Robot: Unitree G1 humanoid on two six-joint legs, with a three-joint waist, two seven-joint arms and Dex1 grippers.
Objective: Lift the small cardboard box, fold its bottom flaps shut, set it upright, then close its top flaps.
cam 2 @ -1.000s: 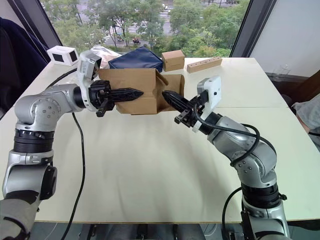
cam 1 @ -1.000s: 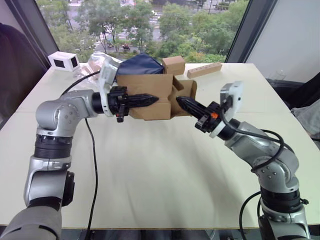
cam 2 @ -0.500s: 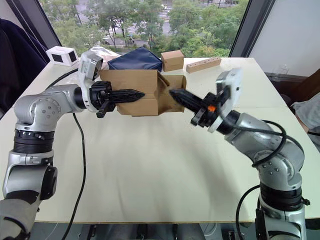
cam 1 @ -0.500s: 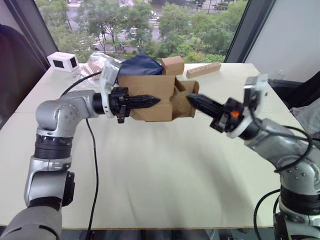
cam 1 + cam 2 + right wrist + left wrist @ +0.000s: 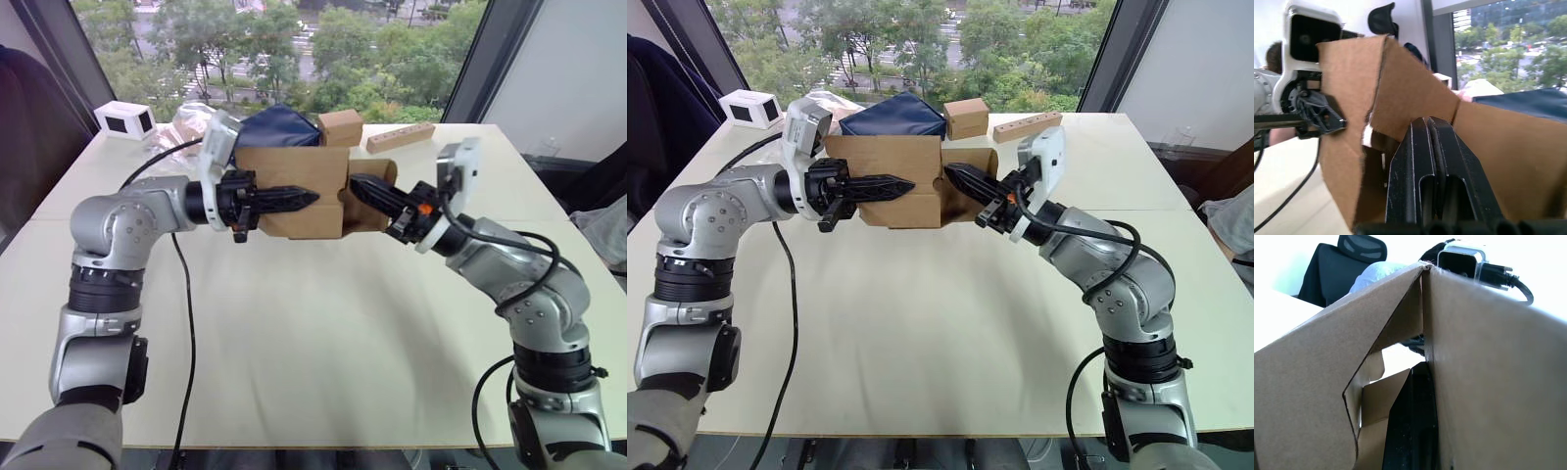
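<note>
The small cardboard box (image 5: 294, 171), plain brown, hangs in the air above the table's far half. My left gripper (image 5: 312, 197) is shut on its front wall; one black finger (image 5: 1410, 431) lies inside along the cardboard. At the box's right end, loose flaps (image 5: 367, 206) are partly folded inward. I cannot tell whether they are the top flaps or the bottom ones. My right gripper (image 5: 356, 183) is shut with nothing in it, and its tip (image 5: 1427, 122) presses against those flaps.
Behind the box lie a dark blue bag (image 5: 279, 125), a smaller square brown box (image 5: 340, 126) and a long wooden block (image 5: 400, 137). A white device (image 5: 124, 119) and clear plastic (image 5: 186, 122) sit far left. A black cable (image 5: 183, 294) trails over the table (image 5: 313, 333).
My right gripper drew back to the right, then came in again and now pushes the right-end flaps further inward. The left gripper kept the box nearly still.
</note>
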